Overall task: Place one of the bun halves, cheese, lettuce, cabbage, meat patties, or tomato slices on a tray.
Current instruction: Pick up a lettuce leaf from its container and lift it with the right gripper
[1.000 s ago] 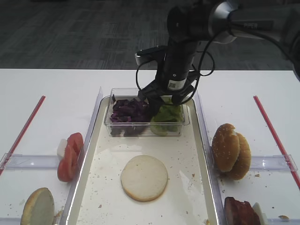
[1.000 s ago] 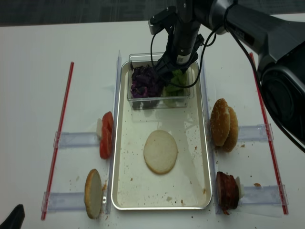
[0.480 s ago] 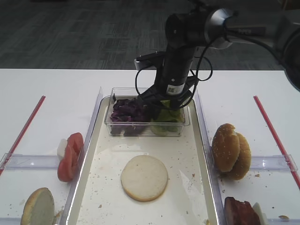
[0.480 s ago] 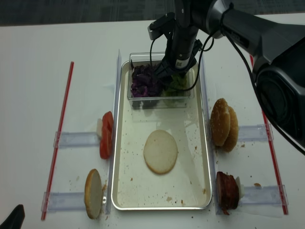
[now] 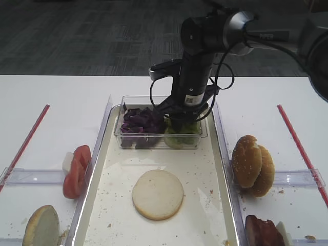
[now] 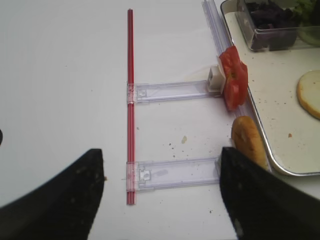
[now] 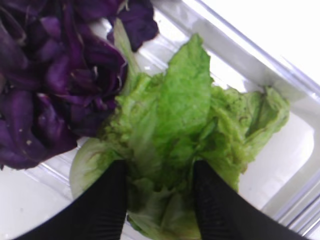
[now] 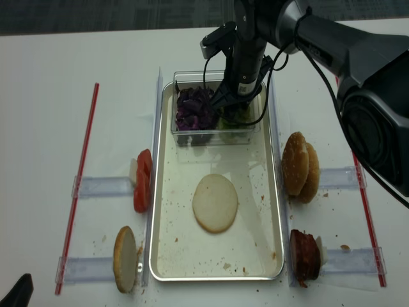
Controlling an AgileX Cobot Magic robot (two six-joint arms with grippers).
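Observation:
My right gripper (image 7: pixel 159 167) reaches down into the clear tub (image 8: pixel 185 75) at the far end of the tray (image 5: pixel 215 169). Its two black fingers press in on the bunched green lettuce (image 7: pixel 185 115) from both sides. Purple cabbage (image 5: pixel 139 122) lies just left of it in the same tub. One bun half (image 5: pixel 157 194) lies cut face up on the tray floor. My left gripper (image 6: pixel 160 155) hangs open over bare table at the near left, holding nothing.
Tomato slices (image 5: pixel 76 170) and another bun half (image 5: pixel 41 227) stand in clear holders left of the tray. Sesame bun halves (image 5: pixel 252 165) and meat patties (image 5: pixel 264 231) stand on the right. Red straws (image 6: pixel 130 105) lie along both outer sides.
The right gripper has dropped lower into the tub, and its fingers have drawn together around the lettuce. The left gripper has not moved.

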